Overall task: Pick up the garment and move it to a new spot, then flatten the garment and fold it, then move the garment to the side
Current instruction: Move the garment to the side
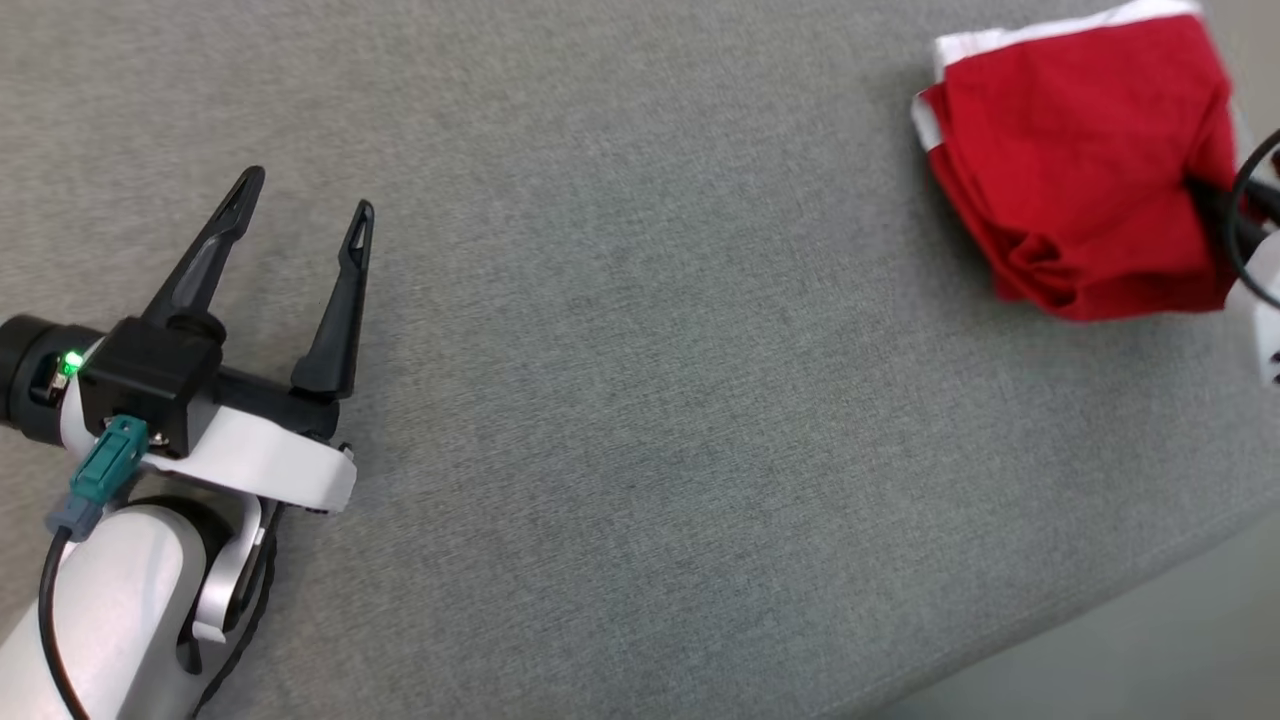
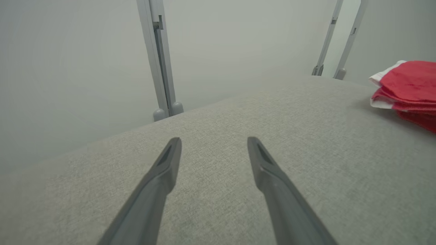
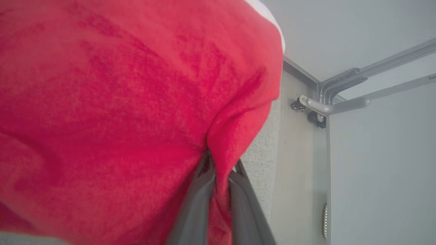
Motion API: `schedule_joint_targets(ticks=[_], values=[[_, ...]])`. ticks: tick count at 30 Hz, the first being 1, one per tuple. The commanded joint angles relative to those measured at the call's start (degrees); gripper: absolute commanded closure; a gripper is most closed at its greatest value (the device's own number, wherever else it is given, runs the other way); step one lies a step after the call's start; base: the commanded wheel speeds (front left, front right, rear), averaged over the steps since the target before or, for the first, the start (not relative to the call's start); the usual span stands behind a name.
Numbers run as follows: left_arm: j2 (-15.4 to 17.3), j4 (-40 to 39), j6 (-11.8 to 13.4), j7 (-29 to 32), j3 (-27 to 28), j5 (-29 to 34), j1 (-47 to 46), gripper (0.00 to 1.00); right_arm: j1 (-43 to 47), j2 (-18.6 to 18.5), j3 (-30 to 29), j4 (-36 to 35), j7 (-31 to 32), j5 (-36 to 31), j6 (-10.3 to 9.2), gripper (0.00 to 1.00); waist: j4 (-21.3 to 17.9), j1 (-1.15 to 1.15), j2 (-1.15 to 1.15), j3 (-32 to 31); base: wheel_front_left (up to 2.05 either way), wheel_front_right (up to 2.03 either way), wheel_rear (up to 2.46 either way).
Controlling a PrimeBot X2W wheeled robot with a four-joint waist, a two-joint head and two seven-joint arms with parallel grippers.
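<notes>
The garment [image 1: 1080,160] is a folded red cloth with white trim, lying at the far right of the grey table [image 1: 640,400]. It also shows at the right edge of the left wrist view as the garment [image 2: 408,88]. My right gripper [image 3: 219,163] is shut on a fold of the red garment [image 3: 119,102], its dark fingers [image 3: 197,200] pinching the cloth. In the head view that gripper [image 1: 1215,205] reaches in from the right edge, partly hidden by cloth. My left gripper [image 1: 305,205] stands open over bare table at the left, far from the garment, nothing between its fingers [image 2: 163,170].
The table's near right edge [image 1: 1100,610] runs diagonally, with floor beyond. Grey frame posts [image 2: 160,68] and pale wall panels stand behind the table. A metal frame joint [image 3: 320,105] sits past the table's corner.
</notes>
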Motion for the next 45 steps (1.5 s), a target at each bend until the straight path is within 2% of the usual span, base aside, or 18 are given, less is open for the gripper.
schedule_joint_targets(ticks=[1,7,13,15,16,17,24,31,39,45], values=[[1.08,-0.90,-0.49,0.86,-0.25,0.85,-1.87,0.00,-2.28,0.16,-0.40,1.92,-0.95,-0.71,-0.01,1.00,-1.89,0.00,0.00,2.45,0.00,0.00,0.00],[1.99,-2.33,-1.38,2.61,-1.11,1.81,-4.08,0.00,-6.05,1.27,-0.91,6.60,-3.55,-1.01,-0.01,1.00,-2.19,0.00,0.00,4.56,0.00,0.00,0.00],[1.96,-2.89,-1.40,3.38,-1.88,2.28,-5.32,0.00,-8.87,4.01,-1.84,12.51,-6.34,1.03,-0.01,1.00,-1.68,0.00,0.00,6.05,0.00,0.00,0.00],[1.98,-2.83,-1.33,3.54,-2.02,2.31,-5.25,0.00,-9.38,4.74,-2.30,14.91,-6.70,2.15,-0.01,0.61,-1.48,0.00,0.00,6.30,0.00,0.00,0.00],[1.94,-2.76,-1.29,3.52,-2.06,2.26,-5.28,0.00,-9.52,5.12,-2.46,15.77,-7.24,2.43,-0.01,0.61,-1.39,0.00,0.00,6.31,0.00,0.00,0.00],[1.89,-2.62,-1.26,3.45,-2.09,2.14,-5.23,0.00,-9.55,5.50,-2.88,16.68,-7.94,3.06,-0.01,0.00,-1.31,0.00,0.00,6.24,0.00,0.00,0.00],[1.52,-1.67,-0.39,2.17,-1.66,1.04,-3.15,0.00,-6.54,7.85,-4.85,21.18,-12.38,5.71,-0.01,0.00,-2.00,0.00,0.00,3.39,0.00,0.00,0.00],[0.10,-0.13,0.85,0.26,-1.33,-0.77,0.16,0.00,-3.52,9.93,-10.37,20.63,-16.20,6.18,-0.01,0.00,-2.35,0.00,0.00,-2.02,0.00,0.00,0.00],[-1.60,1.44,2.70,-2.47,-0.53,-2.95,4.85,0.00,5.75,12.76,-26.17,8.74,-16.19,-0.86,-0.01,0.00,-0.28,0.00,0.00,-8.57,0.00,0.00,0.00],[-3.11,2.42,4.19,-4.74,0.56,-4.85,7.89,0.00,15.22,18.82,-38.05,-0.10,-16.20,-8.47,0.00,0.00,3.09,0.00,0.00,-12.24,0.00,0.00,0.00]])
